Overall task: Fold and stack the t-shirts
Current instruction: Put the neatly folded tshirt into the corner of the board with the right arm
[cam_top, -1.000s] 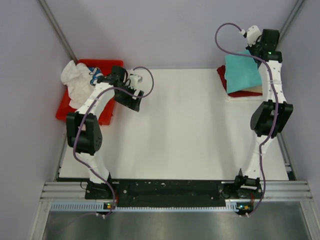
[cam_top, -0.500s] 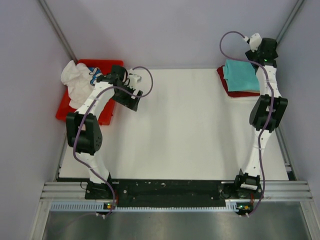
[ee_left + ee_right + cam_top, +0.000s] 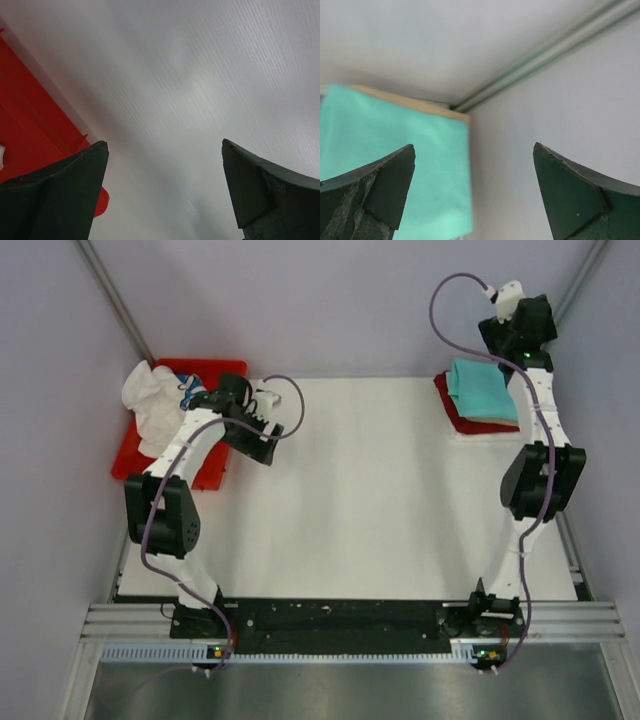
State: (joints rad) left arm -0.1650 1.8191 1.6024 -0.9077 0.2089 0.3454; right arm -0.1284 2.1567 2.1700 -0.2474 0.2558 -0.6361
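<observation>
A folded teal t-shirt (image 3: pixel 482 390) lies on top of a dark red one (image 3: pixel 466 421) at the table's far right. In the right wrist view the teal t-shirt (image 3: pixel 395 150) covers a tan one (image 3: pixel 410 100), of which only an edge shows. My right gripper (image 3: pixel 514 333) hangs open just beyond that stack, nothing between its fingers (image 3: pixel 474 147). A crumpled white t-shirt (image 3: pixel 150 400) and a blue-and-white striped one (image 3: pixel 188 390) sit in the red tray (image 3: pixel 215 470). My left gripper (image 3: pixel 264 440) is open and empty over bare table beside the tray (image 3: pixel 164 142).
The red tray (image 3: pixel 30 140) stands at the table's far left edge, close to my left fingers. Grey walls and a metal corner rail (image 3: pixel 545 50) close in behind the stack. The white table (image 3: pixel 350 490) stretches between the arms.
My right gripper opened and let go of the teal t-shirt, which now lies flat on the stack, and it drew back toward the far corner. The left arm barely moved.
</observation>
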